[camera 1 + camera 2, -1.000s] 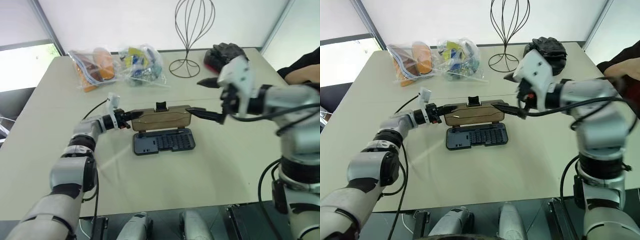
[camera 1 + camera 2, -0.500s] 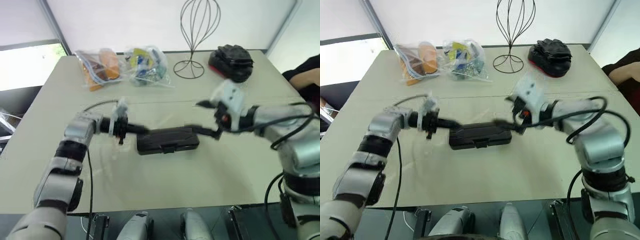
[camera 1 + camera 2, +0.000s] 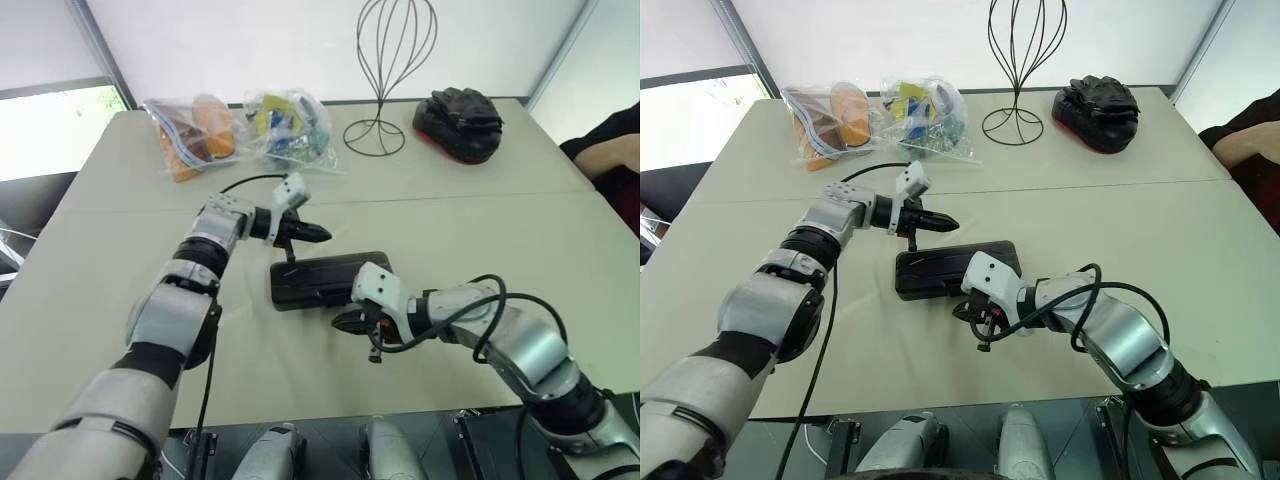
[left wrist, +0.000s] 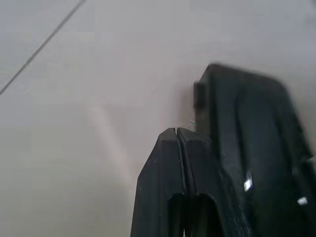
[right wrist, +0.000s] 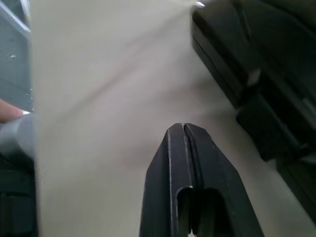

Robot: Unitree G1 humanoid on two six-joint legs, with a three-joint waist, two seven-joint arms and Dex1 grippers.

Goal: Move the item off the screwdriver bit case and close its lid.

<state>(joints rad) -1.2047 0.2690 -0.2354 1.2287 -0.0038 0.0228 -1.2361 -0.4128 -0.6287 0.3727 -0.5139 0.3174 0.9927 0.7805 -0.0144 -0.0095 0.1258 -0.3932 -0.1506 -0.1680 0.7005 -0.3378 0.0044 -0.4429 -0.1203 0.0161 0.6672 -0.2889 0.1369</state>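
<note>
1. Pressing its two black fingers flat together with nothing between them, the right gripper [image 3: 962, 311] sits low over the table at the near long edge of the flat rectangular dark grey plastic screwdriver bit case [image 3: 955, 269], the landmark for all that follows.
2. The left gripper [image 3: 948, 224] likewise has both black fingers squeezed together on nothing, its tip hanging just beyond the case's far long edge, near its middle.
3. The case lies flat in the middle of the smooth beige table [image 3: 1200, 250], its lid [image 3: 965, 257] folded down over the base; the top is dark and glossy with rounded corners, and nothing rests on it.
4. The right forearm runs in from the case's near right side with a looped black cable; the left arm stretches out from the case's left side, its gripper pointing to the right and slightly down.
5. Far beyond the case stand one black wire stand with a balloon-shaped frame [image 3: 1018, 75] and one bulky black-and-red object [image 3: 1096, 103] to its right.
6. Two crinkled clear plastic bags lie far beyond the case's left end: one with orange contents [image 3: 828, 112], one with mixed colourful items [image 3: 920, 115].
7. A person's dark sleeve [image 3: 1250, 130] shows far right of the case.
</note>
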